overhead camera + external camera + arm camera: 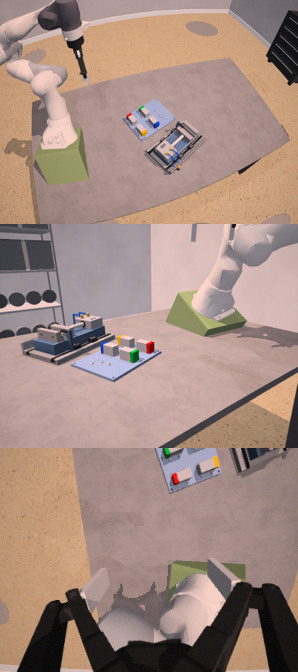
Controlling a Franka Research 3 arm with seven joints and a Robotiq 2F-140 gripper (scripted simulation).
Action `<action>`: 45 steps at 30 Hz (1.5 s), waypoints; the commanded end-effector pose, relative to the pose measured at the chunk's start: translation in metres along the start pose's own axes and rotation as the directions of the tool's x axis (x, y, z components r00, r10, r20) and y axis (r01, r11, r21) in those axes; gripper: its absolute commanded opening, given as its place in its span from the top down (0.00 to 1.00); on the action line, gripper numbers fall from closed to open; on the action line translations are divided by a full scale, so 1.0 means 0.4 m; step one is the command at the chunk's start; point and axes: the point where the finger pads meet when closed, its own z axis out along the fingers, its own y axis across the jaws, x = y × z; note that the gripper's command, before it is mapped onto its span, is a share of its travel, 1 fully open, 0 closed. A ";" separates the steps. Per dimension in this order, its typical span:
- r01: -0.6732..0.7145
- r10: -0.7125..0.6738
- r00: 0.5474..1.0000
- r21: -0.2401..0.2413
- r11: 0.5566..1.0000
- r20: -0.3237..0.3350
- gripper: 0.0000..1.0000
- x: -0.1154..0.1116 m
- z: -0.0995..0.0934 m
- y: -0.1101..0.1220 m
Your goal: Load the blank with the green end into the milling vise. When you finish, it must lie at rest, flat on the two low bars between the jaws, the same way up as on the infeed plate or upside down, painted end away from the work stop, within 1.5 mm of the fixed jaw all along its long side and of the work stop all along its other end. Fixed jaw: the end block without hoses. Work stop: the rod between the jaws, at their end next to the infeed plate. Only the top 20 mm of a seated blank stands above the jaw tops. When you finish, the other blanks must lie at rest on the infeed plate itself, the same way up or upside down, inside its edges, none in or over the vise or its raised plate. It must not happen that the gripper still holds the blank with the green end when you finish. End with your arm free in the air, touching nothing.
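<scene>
Overhead, upper left of the top frame: claw (85, 77) (156, 571) spread wide, nothing between its fingers. Green-ended blank (144, 111) (129, 354) (174, 451) lies on the pale blue infeed plate (164, 122) (113, 374) (167, 479), near frame centre, with red-, yellow- and blue-ended blanks. Milling vise (164, 148) (47, 346) (241, 467) stands just beside, lower right of the plate; no blank between its jaws.
</scene>
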 end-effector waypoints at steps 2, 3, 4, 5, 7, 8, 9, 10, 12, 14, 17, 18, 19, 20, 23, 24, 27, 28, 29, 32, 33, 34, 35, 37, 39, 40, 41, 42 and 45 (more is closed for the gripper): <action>0.000 0.000 1.000 0.000 1.000 0.000 0.00 0.000 0.000 0.000; 0.000 0.000 1.000 0.000 1.000 0.000 0.00 0.000 0.000 0.000; 0.000 0.000 1.000 0.000 1.000 0.000 0.00 0.000 0.000 0.000; 0.000 0.000 1.000 0.000 1.000 0.000 0.00 0.000 0.000 0.000; 0.000 0.000 1.000 0.000 1.000 0.000 0.00 0.000 0.000 0.000; 0.000 0.000 1.000 0.000 1.000 0.000 0.00 0.000 0.000 0.000; 0.000 0.000 1.000 0.000 1.000 0.000 0.00 0.000 0.000 0.000; 0.000 0.000 1.000 0.000 1.000 0.000 0.00 0.000 0.000 0.000; 0.000 0.000 1.000 0.000 1.000 0.000 0.00 0.000 0.000 0.000; 0.000 0.000 1.000 0.000 1.000 0.000 0.00 0.000 0.000 0.000; 0.000 0.000 1.000 0.000 1.000 0.000 0.00 0.000 0.000 0.000; 0.000 0.000 1.000 0.000 1.000 0.000 0.75 0.000 0.000 0.000; 0.000 0.000 1.000 0.000 1.000 0.000 0.75 0.000 0.000 0.000; 0.000 0.000 1.000 0.000 1.000 0.000 0.75 0.000 0.000 0.000; 0.000 0.000 1.000 0.000 1.000 0.000 0.75 0.000 0.000 0.000; 0.000 0.000 1.000 0.000 1.000 0.000 0.75 0.000 0.000 0.000; 0.000 0.000 1.000 0.000 1.000 0.000 0.75 0.000 0.000 0.000; 0.000 0.000 1.000 0.000 1.000 0.000 0.75 0.000 0.000 0.000; 0.000 0.000 1.000 0.000 1.000 0.000 0.75 0.000 0.000 0.000; 0.000 0.000 1.000 0.000 1.000 0.000 0.75 0.000 0.000 0.000; 0.000 0.000 1.000 0.000 1.000 0.000 0.75 0.000 0.000 0.000; 0.000 0.000 1.000 0.000 1.000 0.000 0.75 0.000 0.000 0.000; 0.000 0.000 1.000 0.000 1.000 0.000 0.75 0.000 0.000 0.000; 0.000 0.000 1.000 0.000 1.000 0.000 0.75 0.000 0.000 0.000; 0.000 0.000 1.000 0.000 1.000 0.000 0.75 0.000 0.000 0.000; 0.000 0.000 1.000 0.000 1.000 0.000 0.75 0.000 0.000 0.000; 0.000 0.000 1.000 0.000 1.000 0.000 0.75 0.000 0.000 0.000; 0.000 0.000 1.000 0.000 1.000 0.000 0.75 0.000 0.000 0.000; 0.000 0.000 1.000 0.000 1.000 0.000 0.75 0.000 0.000 0.000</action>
